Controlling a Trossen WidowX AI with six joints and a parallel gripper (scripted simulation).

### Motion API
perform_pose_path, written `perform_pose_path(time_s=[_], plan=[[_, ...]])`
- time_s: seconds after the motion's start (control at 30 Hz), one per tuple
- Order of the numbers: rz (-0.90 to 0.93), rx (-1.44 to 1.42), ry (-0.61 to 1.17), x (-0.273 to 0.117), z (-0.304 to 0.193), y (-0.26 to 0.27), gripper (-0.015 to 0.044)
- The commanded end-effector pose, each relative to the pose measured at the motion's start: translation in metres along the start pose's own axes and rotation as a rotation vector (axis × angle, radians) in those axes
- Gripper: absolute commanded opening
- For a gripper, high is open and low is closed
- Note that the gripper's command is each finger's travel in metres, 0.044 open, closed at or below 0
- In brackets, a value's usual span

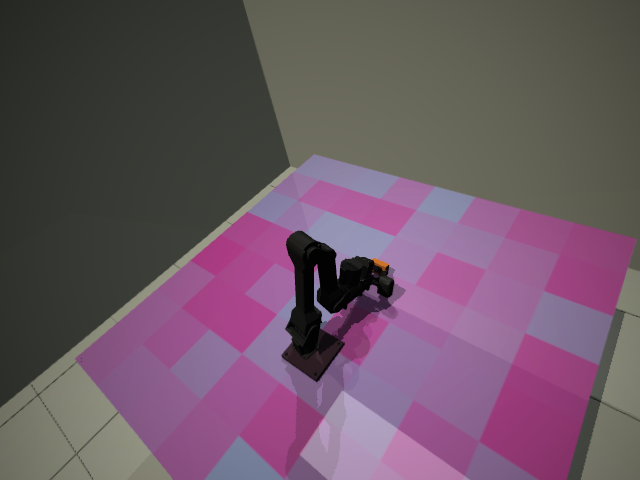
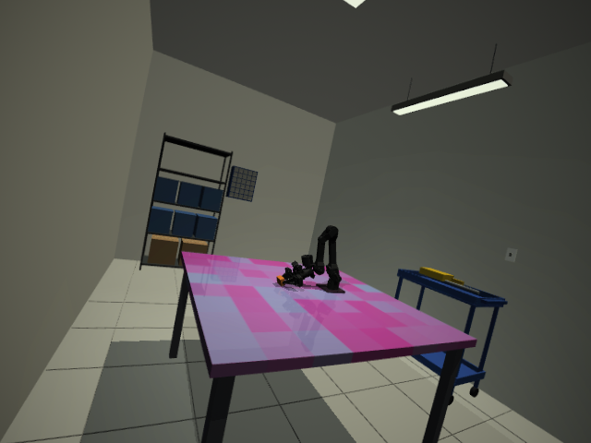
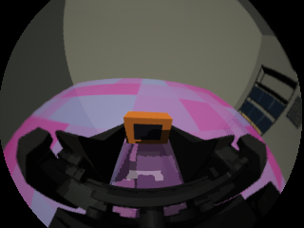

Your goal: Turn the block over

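Block, a small orange cube-like piece point(image 1: 381, 265) with a dark square panel on one face, sits clamped between the two black fingers of the tool point(image 1: 383, 274) at the end of the black six-joint arm point(image 1: 305, 289). In the wrist view the orange block point(image 3: 148, 127) lies straight ahead between the fingers, its dark panel turned toward the camera, with the pink bench surface showing beneath it. The fingers stand fairly wide apart, closed against the block's sides.

The arm's pose is folded and low. From its square base plate point(image 1: 313, 356) on the pink and lilac chequered bench point(image 1: 537, 413), the lower link rises nearly upright to a high elbow, then the forearm drops steeply back down, and the wrist section levels out so the tool reaches roughly horizontally, close over the bench top. In the exterior view the same fold shows as a tall arch point(image 2: 328, 252) beside the base, with the wrist and tool point(image 2: 286, 279) stretched out low to the left and the block point(image 2: 280, 281) at the very tip, near the bench point(image 2: 305, 357) surface. Whether the block touches the bench or hangs just above it cannot be told.
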State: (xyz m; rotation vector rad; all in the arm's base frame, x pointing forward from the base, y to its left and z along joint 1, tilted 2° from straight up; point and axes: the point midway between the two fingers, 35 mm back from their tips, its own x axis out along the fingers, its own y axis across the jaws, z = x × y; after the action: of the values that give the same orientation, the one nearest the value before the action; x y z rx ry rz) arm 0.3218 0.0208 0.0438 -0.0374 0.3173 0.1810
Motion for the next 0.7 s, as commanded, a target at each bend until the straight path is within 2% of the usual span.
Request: perform_pose_path(time_s=[0.0,0.43,0.67], plan=[[0.003,0.006,-0.004,-0.0001,0.0006,0.0004,0.0105],[0.003,0.006,-0.004,-0.0001,0.0006,0.0004,0.044],[0.003,0.006,-0.004,-0.0001,0.0006,0.0004,0.044]])
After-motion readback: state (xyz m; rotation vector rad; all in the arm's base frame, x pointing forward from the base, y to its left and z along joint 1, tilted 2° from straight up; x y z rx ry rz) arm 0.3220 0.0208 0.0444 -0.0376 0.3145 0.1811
